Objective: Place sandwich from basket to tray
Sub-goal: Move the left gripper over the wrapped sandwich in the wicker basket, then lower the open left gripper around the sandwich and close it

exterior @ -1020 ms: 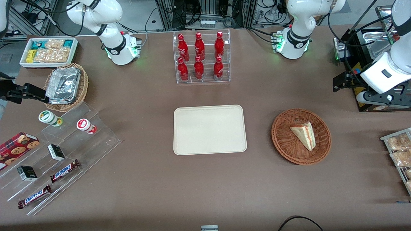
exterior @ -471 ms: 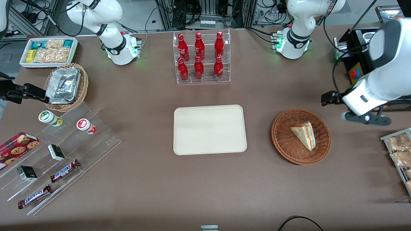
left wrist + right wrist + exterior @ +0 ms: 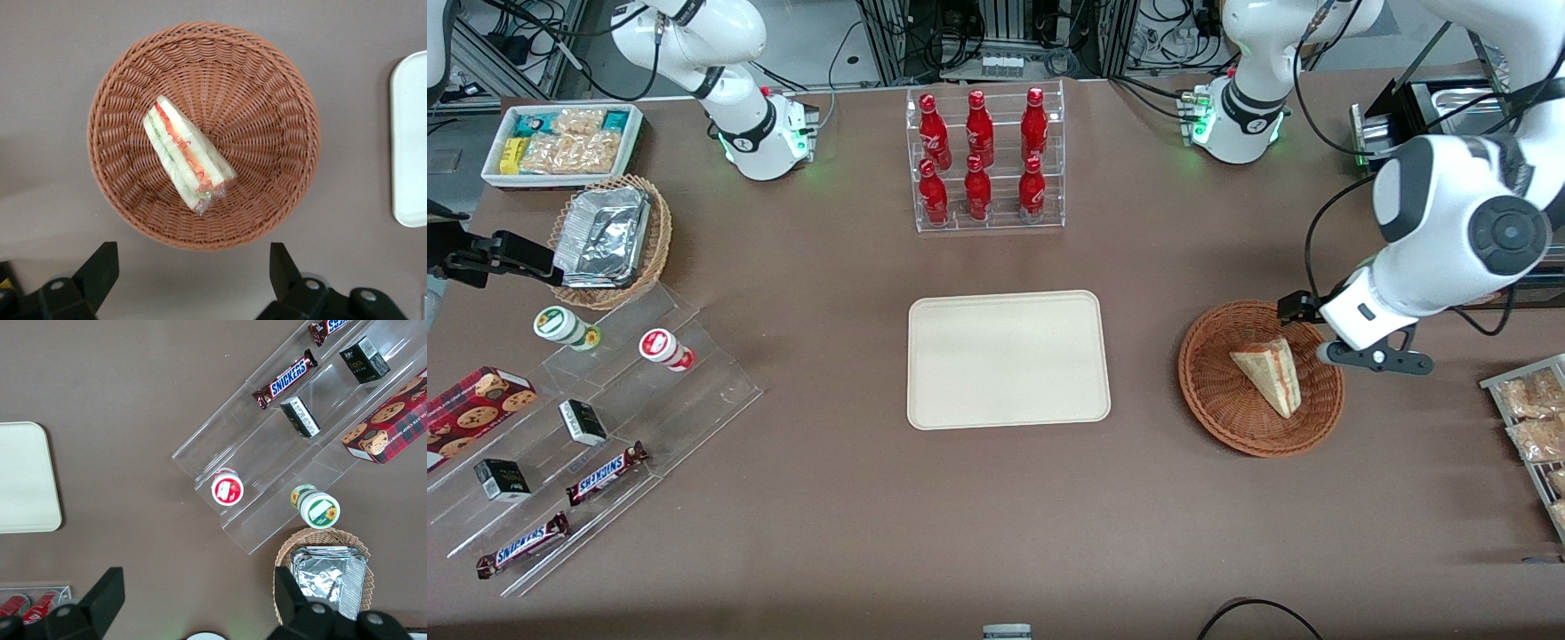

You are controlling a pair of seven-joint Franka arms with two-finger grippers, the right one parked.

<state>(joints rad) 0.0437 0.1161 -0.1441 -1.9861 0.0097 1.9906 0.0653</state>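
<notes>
The sandwich (image 3: 1270, 375), a wrapped white wedge with red and green filling, lies in the round reddish-brown wicker basket (image 3: 1209, 400). The cream tray (image 3: 1007, 360) sits mid-table beside the basket, toward the parked arm's end, with nothing on it. My left gripper (image 3: 1325, 329) hangs above the basket's rim on the working arm's side, open and holding nothing. In the left wrist view the sandwich (image 3: 187, 157) lies in the basket (image 3: 280, 100), the two fingers of the gripper (image 3: 192, 267) stand wide apart just outside the rim, and the tray's edge (image 3: 410, 147) shows.
A clear rack of red bottles (image 3: 985, 160) stands farther from the camera than the tray. A rack of snack bags (image 3: 1534, 418) is at the working arm's end. Acrylic steps with candy bars (image 3: 587, 427), a tan basket of foil containers (image 3: 609, 240) and a white snack box (image 3: 560, 142) lie toward the parked arm's end.
My left arm has come down lower, with hardly any sideways movement; the gripper now hangs over the basket's rim. Sandwich, basket and tray have not moved.
</notes>
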